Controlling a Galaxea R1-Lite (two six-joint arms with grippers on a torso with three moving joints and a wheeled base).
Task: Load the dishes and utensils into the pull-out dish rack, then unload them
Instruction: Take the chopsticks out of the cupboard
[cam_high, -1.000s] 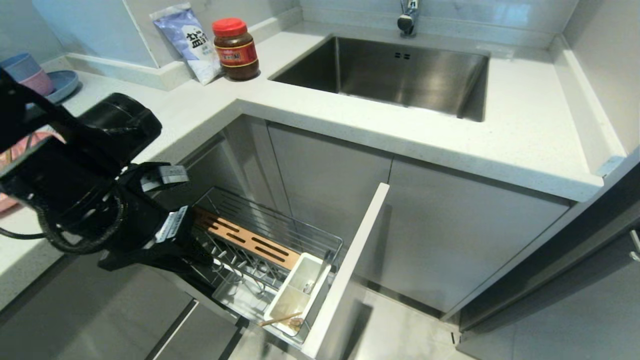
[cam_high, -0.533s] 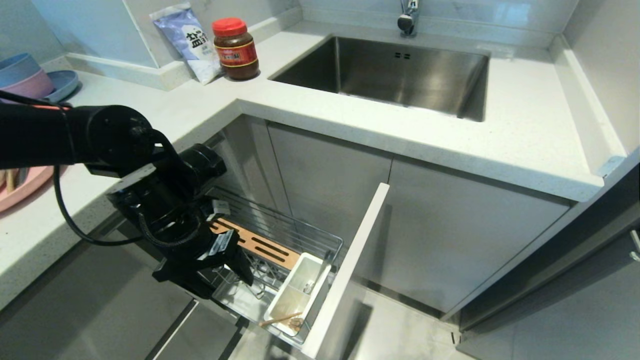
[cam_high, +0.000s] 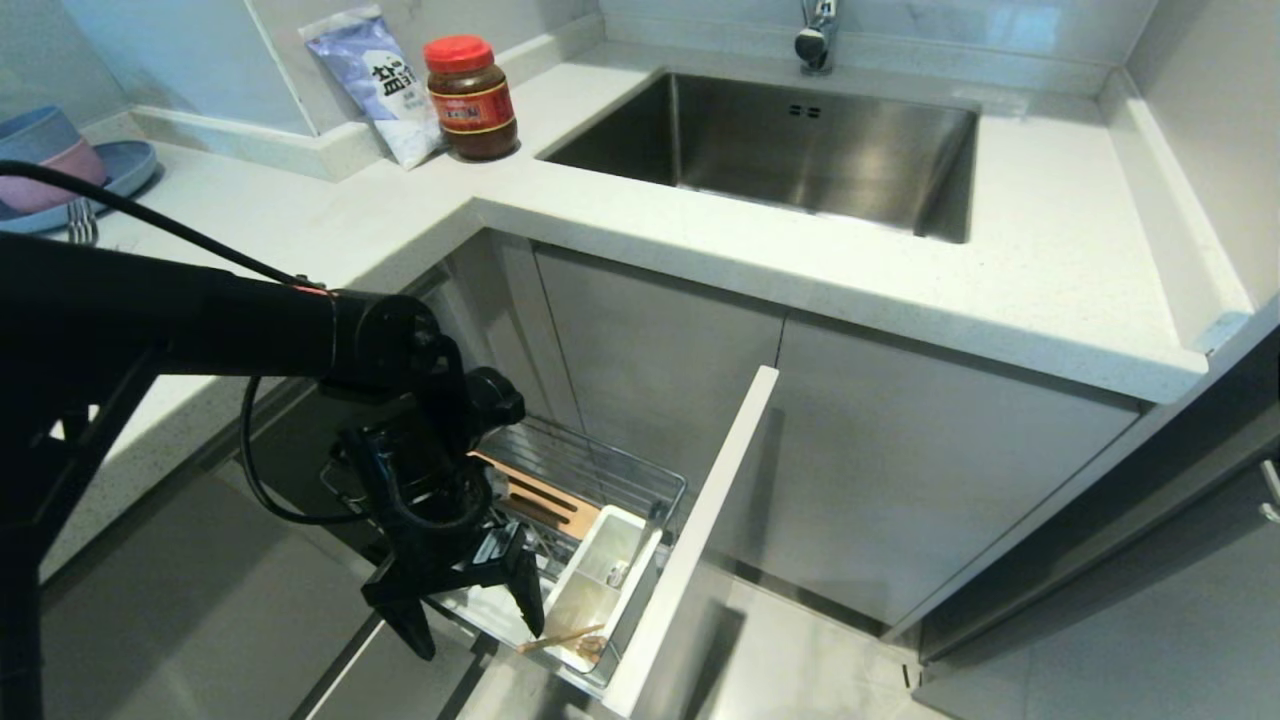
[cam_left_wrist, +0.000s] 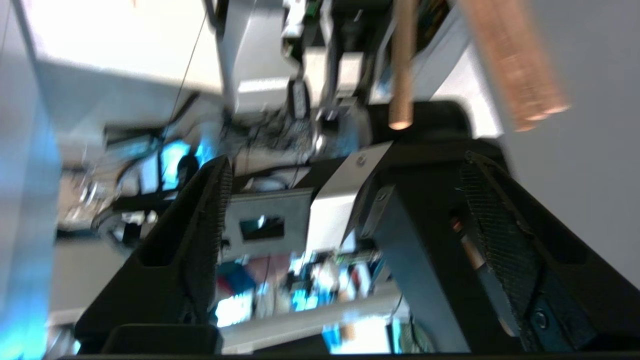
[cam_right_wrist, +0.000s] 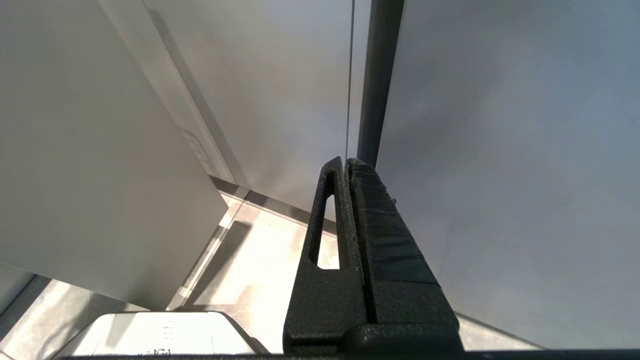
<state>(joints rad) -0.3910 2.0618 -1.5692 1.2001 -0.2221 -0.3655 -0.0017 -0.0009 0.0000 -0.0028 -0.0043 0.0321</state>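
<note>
From the head view, my left pincer hangs spread and empty over the front of the pull-out dish rack, just beside its white caddy, where chopsticks lie slanted. The fork sits on the table by the stacked bowls, so I judge unloading well under way. My left wrist view shows both fingers apart, nothing between them. My right wrist view shows my right pincer clenched on nothing, parked by the cabinet.
</note>
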